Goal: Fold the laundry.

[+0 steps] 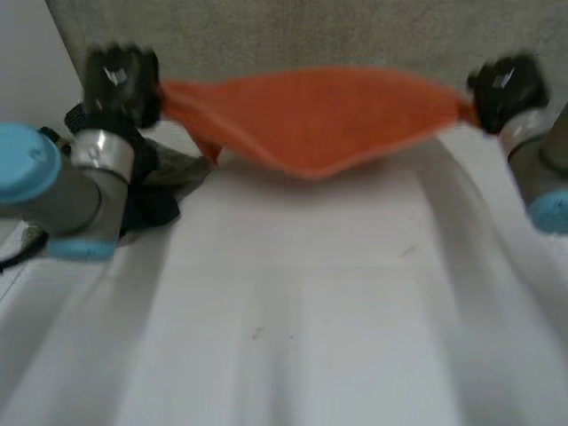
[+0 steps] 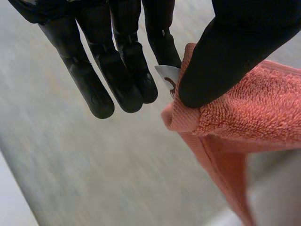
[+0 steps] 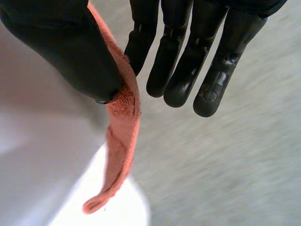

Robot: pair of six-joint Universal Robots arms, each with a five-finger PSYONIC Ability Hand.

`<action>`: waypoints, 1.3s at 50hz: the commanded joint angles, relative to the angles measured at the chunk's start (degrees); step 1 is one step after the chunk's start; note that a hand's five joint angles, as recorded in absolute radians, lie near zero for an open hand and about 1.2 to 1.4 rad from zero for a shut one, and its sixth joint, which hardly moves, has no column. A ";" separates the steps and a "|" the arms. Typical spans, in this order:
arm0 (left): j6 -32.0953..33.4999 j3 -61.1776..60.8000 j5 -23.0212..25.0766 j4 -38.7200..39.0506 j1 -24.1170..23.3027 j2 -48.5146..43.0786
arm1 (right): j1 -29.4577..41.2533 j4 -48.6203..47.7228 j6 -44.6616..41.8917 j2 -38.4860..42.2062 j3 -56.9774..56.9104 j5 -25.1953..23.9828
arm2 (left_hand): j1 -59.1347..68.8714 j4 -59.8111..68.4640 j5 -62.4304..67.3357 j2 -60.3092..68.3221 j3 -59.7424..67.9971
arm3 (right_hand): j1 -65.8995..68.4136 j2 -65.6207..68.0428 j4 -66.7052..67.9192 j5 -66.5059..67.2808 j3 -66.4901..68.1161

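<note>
One towel [image 1: 311,120]: left hand [image 1: 120,80], right hand [image 1: 501,86].

Left hand [image 1: 120,80] and right hand [image 1: 504,87] are raised, well apart and about level. Left arm [image 1: 53,191] is bent, grey joint and blue cap nearest the camera; right arm [image 1: 541,169] comes in from the side. Each hand pinches one end of the orange towel [image 1: 311,115] between thumb [image 2: 225,61] and the nearest finger. The other fingers [image 2: 127,89] are straight and free.
</note>
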 commanded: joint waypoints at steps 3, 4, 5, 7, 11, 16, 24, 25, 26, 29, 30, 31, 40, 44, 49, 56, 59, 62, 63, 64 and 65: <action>4.42 -7.52 0.55 -7.13 0.09 -6.25 | 0.02 1.26 -4.57 10.59 6.40 -0.27 | 15.66 11.09 13.83 11.27 11.48 | 23.19 12.51 11.88 12.72 12.45; 5.21 -7.87 0.46 -8.36 0.09 -6.07 | 0.02 1.78 -4.83 10.41 6.84 -0.27 | 15.66 11.09 13.83 11.27 11.48 | 23.19 12.51 11.88 12.72 12.45; 6.18 -8.31 0.46 -9.85 0.18 -5.63 | -0.07 3.27 -5.18 9.63 7.88 -0.35 | 15.66 11.09 13.83 11.27 11.48 | 23.19 12.51 11.88 12.72 12.45; 9.25 -9.81 0.46 -15.29 0.27 -2.57 | 0.02 5.21 -5.54 8.22 8.94 -0.53 | 15.66 11.09 13.83 11.27 11.48 | 23.19 12.51 11.88 12.72 12.45; 12.60 -13.58 0.46 -25.49 0.27 4.55 | -0.24 11.00 -6.15 1.46 12.46 -0.71 | 15.66 11.09 13.83 11.27 11.48 | 23.19 12.51 11.88 12.72 12.45; 14.80 -18.42 0.37 -36.65 0.01 13.34 | -1.38 20.93 -10.45 -8.03 18.25 -0.80 | 15.66 11.09 13.83 11.27 11.48 | 23.19 12.51 11.88 12.72 12.45; 26.03 -26.50 0.54 -56.96 0.36 26.35 | -8.76 35.09 -28.20 -18.93 30.47 -0.71 | 15.66 11.09 13.83 11.27 11.48 | 23.19 12.51 11.88 12.72 12.45; 27.62 -27.21 0.46 -58.54 0.45 27.15 | -9.99 36.32 -30.83 -20.42 31.96 -0.71 | 15.66 11.09 13.83 11.27 11.48 | 23.19 12.51 11.88 12.72 12.45; 30.33 -28.52 0.37 -60.47 0.53 28.28 | -10.61 36.68 -31.55 -21.05 32.24 -0.62 | 15.66 11.09 13.83 11.27 11.48 | 23.19 12.51 11.88 12.72 12.45; 32.90 -29.15 0.46 -60.49 0.45 28.56 | -12.19 36.77 -31.91 -21.67 32.68 -0.79 | 15.66 11.09 13.83 11.27 11.48 | 23.19 12.51 11.88 12.72 12.45; 33.25 -29.15 0.46 -59.79 0.79 28.47 | -12.37 36.68 -31.91 -21.67 32.68 -0.80 | 15.66 11.09 13.83 11.27 11.48 | 23.19 12.51 11.88 12.72 12.45; 33.17 -28.97 0.46 -59.18 0.88 28.30 | -12.46 36.68 -31.91 -21.67 32.59 -0.88 | 15.66 11.09 13.83 11.27 11.48 | 23.19 12.51 11.88 12.72 12.45; 29.31 -22.92 -1.12 -43.63 0.80 18.20 | -11.85 24.49 -31.73 -14.22 27.86 -0.36 | 15.66 11.09 13.83 11.27 11.48 | 23.19 12.51 11.88 12.72 12.45; 22.90 -19.31 -2.35 -37.83 0.71 14.07 | -10.62 17.11 -30.68 -10.87 25.04 -0.44 | 15.66 11.09 13.83 11.27 11.48 | 23.19 12.51 11.88 12.72 12.45; 18.15 -13.87 -5.77 -30.98 0.10 7.13 | -7.10 6.90 -30.59 -4.72 19.95 -0.53 | 15.66 11.09 13.83 11.27 11.48 | 23.19 12.51 11.88 12.72 12.45; 17.88 -5.96 -11.49 -25.16 -1.84 -1.40 | -5.61 -2.85 -31.20 5.73 9.24 -1.14 | 15.66 11.09 13.83 11.27 11.48 | 23.19 12.51 11.88 12.72 12.45; 17.96 -1.74 -14.04 -23.05 -2.28 -5.71 | -4.55 -4.53 -31.03 10.13 4.22 -1.41 | 15.66 11.09 13.83 11.27 11.48 | 23.19 12.51 11.88 12.72 12.45; 18.40 1.96 -15.62 -21.73 -2.63 -9.14 | -3.50 -5.33 -31.29 16.02 -3.25 -1.41 | 15.66 11.09 13.83 11.27 11.48 | 23.19 12.51 11.88 12.72 12.45; 18.40 2.75 -15.80 -21.47 -2.63 -9.84 | -3.41 -5.33 -31.20 17.43 -5.09 -1.32 | 15.66 11.09 13.83 11.27 11.48 | 23.19 12.51 11.88 12.72 12.45; 18.49 3.54 -15.80 -21.21 -2.63 -10.54 | -3.32 -5.42 -31.03 19.97 -8.42 -1.32 | 15.66 11.09 13.83 11.27 11.48 | 23.19 12.51 11.88 12.72 12.45; 18.58 4.85 -15.89 -20.77 -2.80 -11.94 | -3.23 -5.42 -31.11 21.30 -9.93 -1.41 | 15.66 11.09 13.83 11.27 11.48 | 23.19 12.51 11.88 12.72 12.45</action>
